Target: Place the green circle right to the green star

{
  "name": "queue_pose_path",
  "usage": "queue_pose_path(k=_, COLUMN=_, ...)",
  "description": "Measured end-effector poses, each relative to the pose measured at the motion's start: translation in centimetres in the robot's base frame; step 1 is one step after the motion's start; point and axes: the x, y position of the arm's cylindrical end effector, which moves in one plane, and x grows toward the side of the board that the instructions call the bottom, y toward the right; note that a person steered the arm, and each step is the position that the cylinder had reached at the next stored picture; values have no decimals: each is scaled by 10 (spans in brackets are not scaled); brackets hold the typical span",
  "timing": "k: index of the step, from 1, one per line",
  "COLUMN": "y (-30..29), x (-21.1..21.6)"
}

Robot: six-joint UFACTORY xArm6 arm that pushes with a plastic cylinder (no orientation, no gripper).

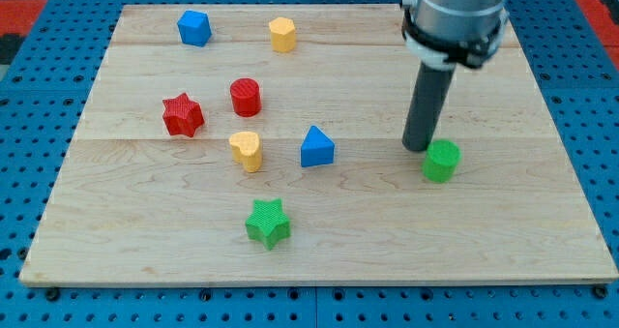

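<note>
The green circle (pixel 442 161) stands on the wooden board at the view's right, a little below the middle. The green star (pixel 268 222) lies near the view's bottom, left of centre, far to the left of the circle and lower. My tip (pixel 419 148) rests on the board just left of the green circle and slightly above it, touching or almost touching its upper left side.
A blue triangle (pixel 316 147) lies between circle and star, higher up, and a yellow block lies above the star, slightly to its left. A red star (pixel 182 114) and red cylinder (pixel 246 97) sit at the left. A blue block (pixel 194 27) and yellow block (pixel 281 34) are near the top edge.
</note>
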Motion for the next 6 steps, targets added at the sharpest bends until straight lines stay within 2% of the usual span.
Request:
queue_pose_path(k=1, y=34, x=-31)
queue_pose_path(k=2, y=32, x=13)
queue_pose_path(k=3, y=-7, x=41)
queue_pose_path(k=4, y=35, x=59)
queue_pose_path(k=5, y=60, x=59)
queue_pose_path(k=6, y=93, x=94)
